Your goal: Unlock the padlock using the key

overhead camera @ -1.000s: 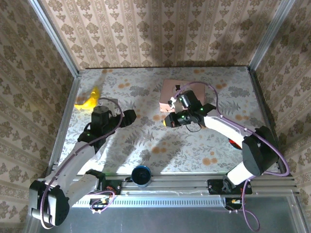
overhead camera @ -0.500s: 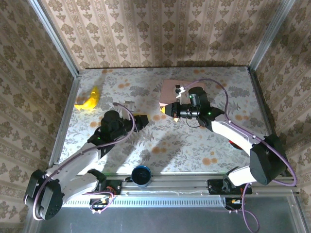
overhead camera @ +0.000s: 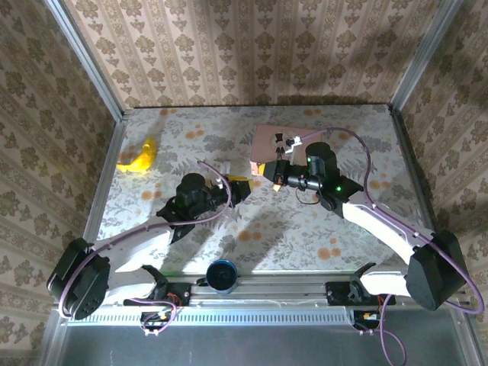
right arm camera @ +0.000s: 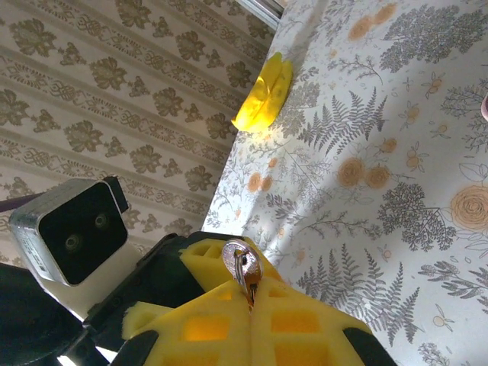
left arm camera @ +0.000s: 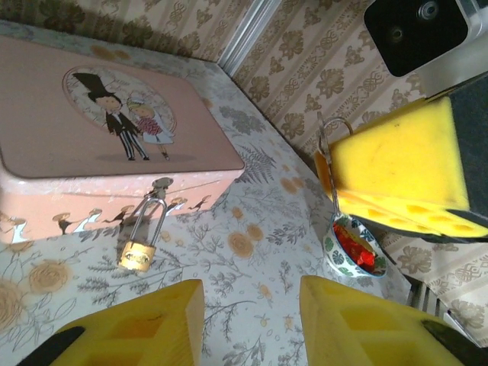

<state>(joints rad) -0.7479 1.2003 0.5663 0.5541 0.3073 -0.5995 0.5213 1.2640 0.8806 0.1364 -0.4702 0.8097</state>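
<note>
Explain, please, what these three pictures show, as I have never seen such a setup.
Two robot arms are bolted at the near edge of a flowered table, each ending in a two-finger claw. One picture looks down from above; the others come from a camera on each wrist. On the table sit a pink rectangular picture box, a yellow banana and, by the arms, a dark blue cup. A tiny brass padlock is hooked through the box's front clasp. The right claw is shut on a small silver metal key; the left claw is open and empty, facing the padlock.
</note>
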